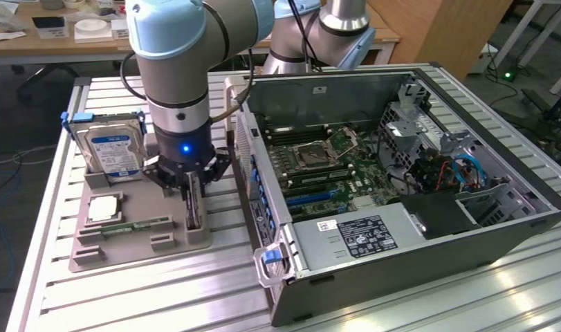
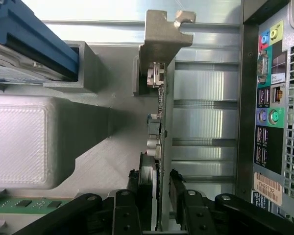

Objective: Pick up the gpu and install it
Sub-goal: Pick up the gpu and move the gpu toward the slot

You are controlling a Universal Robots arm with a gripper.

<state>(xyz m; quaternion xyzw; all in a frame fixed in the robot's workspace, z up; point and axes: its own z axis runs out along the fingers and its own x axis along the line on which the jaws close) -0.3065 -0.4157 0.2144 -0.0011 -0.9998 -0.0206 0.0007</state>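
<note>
My tool (image 1: 191,185) is clenching the graphics card (image 1: 194,211) in its tray (image 1: 137,250); I'm favouring a straight, untilted lift.

Robotics lab: a robot arm (image 1: 183,90) stands over a slatted metal workbench (image 1: 151,297), an opened computer tower (image 1: 465,256) at three o'clock, cluttered desks (image 1: 50,47) behind at eleven o'clock.

gpu (image 1: 194,205) upright in tray (image 1: 123,257) beside computer case (image 1: 418,252).
</note>
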